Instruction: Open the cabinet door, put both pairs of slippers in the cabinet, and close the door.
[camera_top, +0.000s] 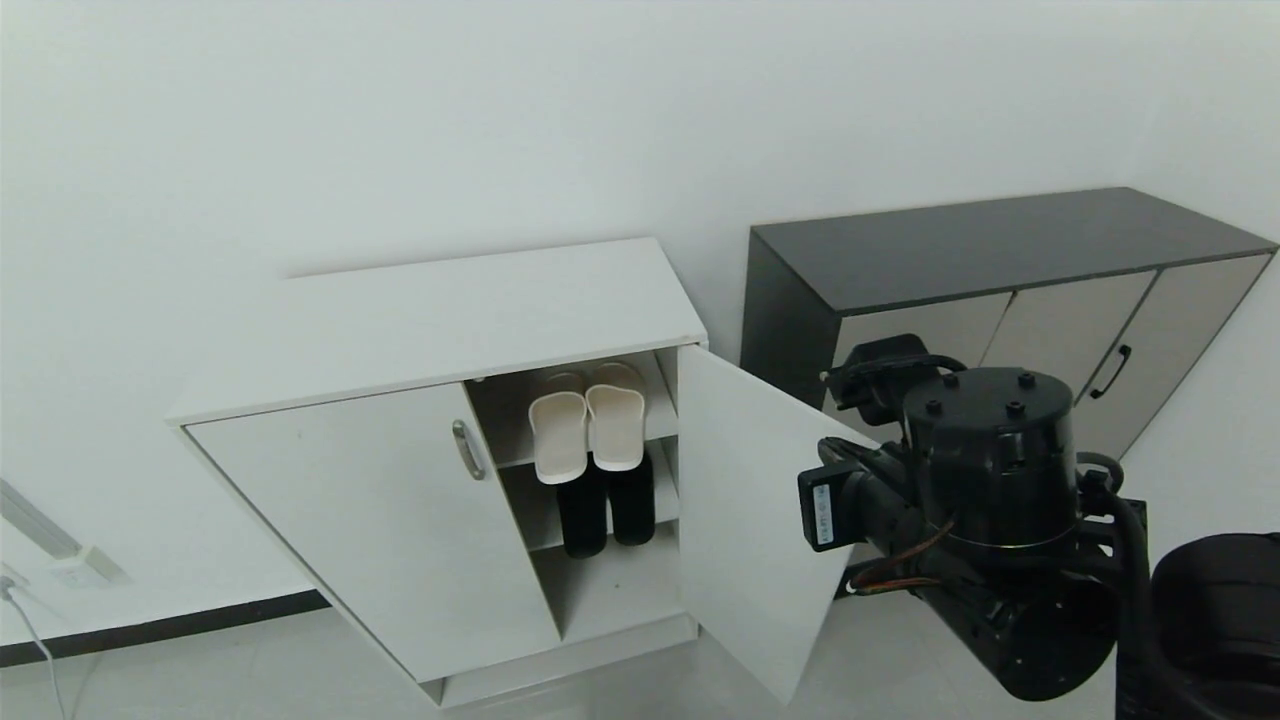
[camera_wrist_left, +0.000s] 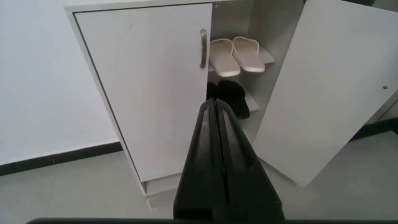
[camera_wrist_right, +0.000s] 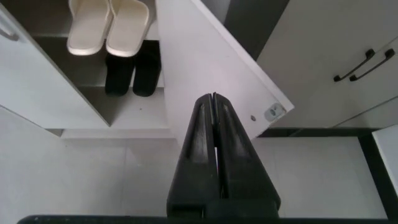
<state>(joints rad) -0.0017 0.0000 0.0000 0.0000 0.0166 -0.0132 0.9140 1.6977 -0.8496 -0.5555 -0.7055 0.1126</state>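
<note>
Cabinet: a white cabinet (camera_top: 480, 310) stands against the far wall, with two doors and shelves inside.
Left door: the left door (camera_top: 370, 520) is closed, with a metal handle (camera_top: 468, 449) at its right edge.
Left gripper: the left gripper (camera_wrist_left: 215, 103) has its black fingers pressed together and holds nothing. It points at the cabinet front from the near side, its tip just right of the closed door's edge and below the handle.
White slippers: the white slippers (camera_top: 588, 430) lie side by side on the upper shelf, toes pointing in.
Black slippers: the black slippers (camera_top: 607, 515) lie side by side on the shelf just below the white pair, clear of both grippers.
Right door: the right door (camera_top: 750, 520) is swung wide open toward the near right.
Right gripper: the right gripper (camera_wrist_right: 214, 98) has its fingers pressed together, with nothing between them. Its tip lies over the open door's near edge; it is not clear whether it touches the door.
Right arm: the right arm (camera_top: 990, 480) is bent at the near right, just right of the open door.
Dark cabinet: a dark-topped cabinet (camera_top: 1000, 245) with grey doors stands to the right.
</note>
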